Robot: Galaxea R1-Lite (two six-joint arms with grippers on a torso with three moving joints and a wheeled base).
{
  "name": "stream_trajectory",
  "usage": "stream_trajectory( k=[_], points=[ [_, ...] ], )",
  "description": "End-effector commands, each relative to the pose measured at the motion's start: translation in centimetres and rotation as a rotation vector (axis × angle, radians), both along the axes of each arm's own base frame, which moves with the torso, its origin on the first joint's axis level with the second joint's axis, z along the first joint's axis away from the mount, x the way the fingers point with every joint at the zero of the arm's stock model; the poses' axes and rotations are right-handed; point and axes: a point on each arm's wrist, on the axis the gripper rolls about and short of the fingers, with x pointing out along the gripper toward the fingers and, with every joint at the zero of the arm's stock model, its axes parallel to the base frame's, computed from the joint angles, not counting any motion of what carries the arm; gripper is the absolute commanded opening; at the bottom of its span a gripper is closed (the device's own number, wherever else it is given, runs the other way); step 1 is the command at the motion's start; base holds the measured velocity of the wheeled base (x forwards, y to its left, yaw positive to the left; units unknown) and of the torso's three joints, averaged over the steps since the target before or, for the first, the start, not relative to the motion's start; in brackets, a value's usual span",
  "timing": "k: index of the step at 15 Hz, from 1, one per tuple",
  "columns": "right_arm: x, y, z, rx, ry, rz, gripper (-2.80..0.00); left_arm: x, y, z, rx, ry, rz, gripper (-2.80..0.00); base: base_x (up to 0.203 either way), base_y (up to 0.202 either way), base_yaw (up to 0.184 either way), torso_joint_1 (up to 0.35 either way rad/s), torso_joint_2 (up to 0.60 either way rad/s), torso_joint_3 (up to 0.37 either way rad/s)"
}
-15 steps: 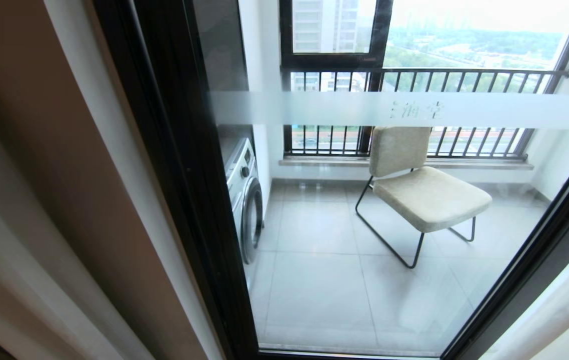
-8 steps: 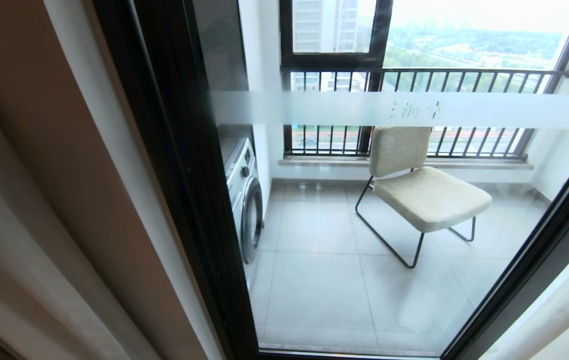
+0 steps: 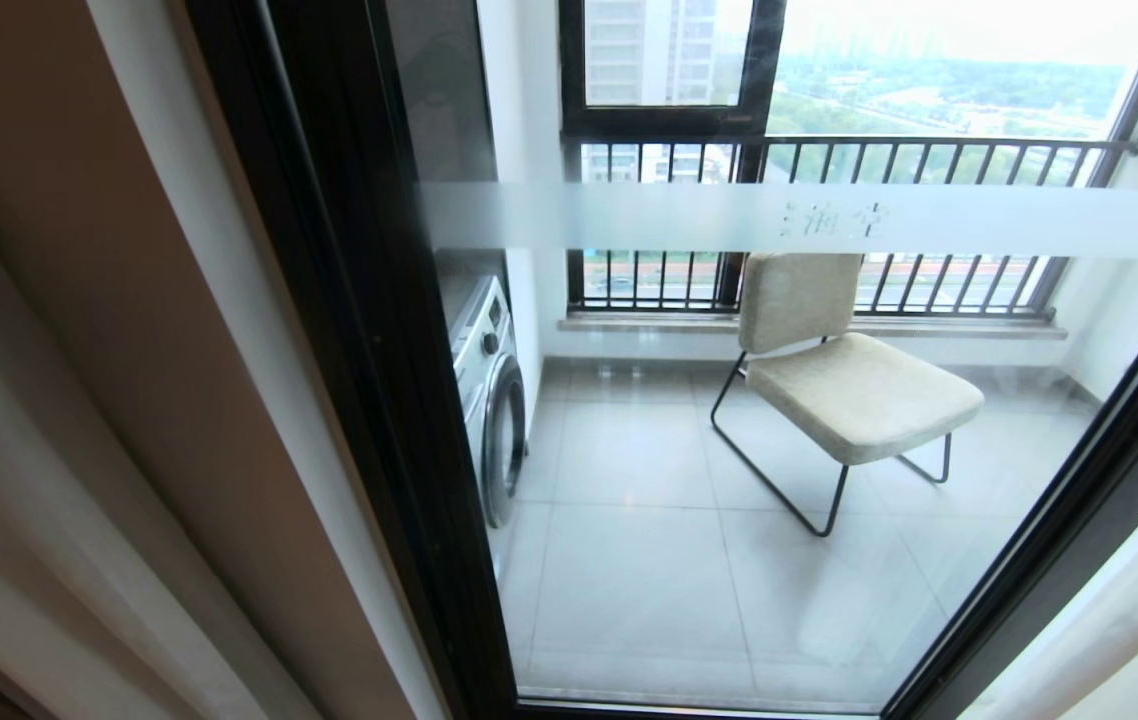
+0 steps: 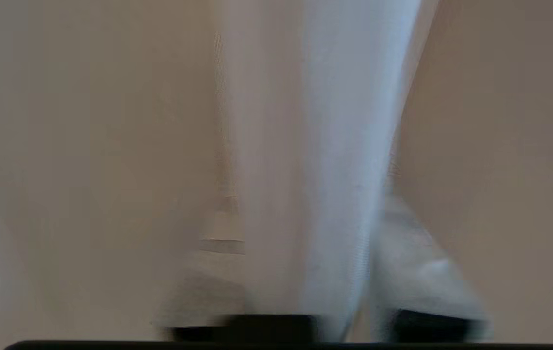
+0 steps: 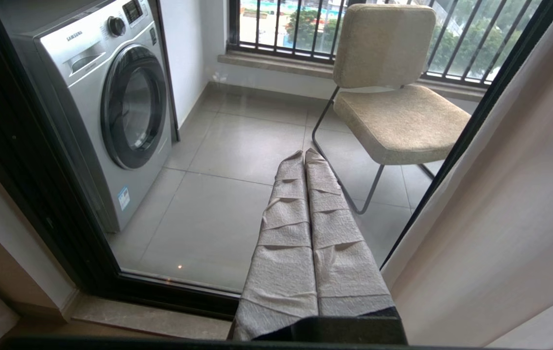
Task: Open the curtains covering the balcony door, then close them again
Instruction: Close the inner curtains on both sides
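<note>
The balcony door (image 3: 729, 450) fills most of the head view, its glass uncovered between thick dark frames, a frosted band crossing it at mid-height. The curtains (image 3: 79, 400) are drawn off to both sides: cream-beige folds with a paler layer on the robot's left, a sheer white panel at the far right edge. Judged from that, the opening half looks done and the closing half is in hand.

In the left wrist view the left gripper (image 4: 325, 301) is pressed right up against the left-hand drape, a white sheer fold (image 4: 315, 170) running straight ahead between its wrapped fingers (image 4: 417, 272) with beige cloth on either side. The jaws stand partly closed around that fold; whether they have it firmly pinched cannot be told. The fold's long axis runs vertically, floor to ceiling, so the pull to close must go crossways to it, toward the robot's right and over the glass. The left arm is plainly the nearer one.

The right gripper (image 5: 305, 160) hangs low before the glass, its cloth-wrapped fingers pressed together on nothing. The right-hand curtain lies just beside it; beyond its tips, through the pane, stand a washing machine (image 5: 106, 107) and a beige chair (image 5: 393, 112).
</note>
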Motion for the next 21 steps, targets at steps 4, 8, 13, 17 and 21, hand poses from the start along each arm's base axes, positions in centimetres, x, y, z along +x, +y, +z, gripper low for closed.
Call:
stream_trajectory(
  k=[4, 8, 13, 17, 21],
  points=[
    [0.0, 0.0, 0.0, -0.001, 0.0, 0.0, -2.8, -0.9, -0.6, 0.5, 0.011, -0.018, 0.0, -2.8, 0.0, 0.0, 0.0, 0.0, 0.0, 0.0],
    [0.0, 0.0, 0.0, -0.001, 0.0, 0.0, -2.8, -1.4, -2.1, 1.4, 0.023, -0.045, -0.043, -2.8, 0.0, 0.0, 0.0, 0.0, 0.0, 0.0],
    [0.0, 0.0, 0.0, -0.001, 0.0, 0.0, -2.8, -1.7, -5.6, 2.8, 0.045, -0.094, -0.157, -2.8, 0.0, 0.0, 0.0, 0.0, 0.0, 0.0],
    [0.0, 0.0, 0.0, -0.001, 0.0, 0.001, -2.8, -2.6, -7.9, 3.8, 0.058, -0.127, -0.234, -2.8, 0.0, 0.0, 0.0, 0.0, 0.0, 0.0],
    [0.0, 0.0, 0.0, -0.001, 0.0, 0.001, -2.8, -3.9, -9.7, 3.6, 0.048, -0.113, -0.295, -2.8, 0.0, 0.0, 0.0, 0.0, 0.0, 0.0]
  ],
)
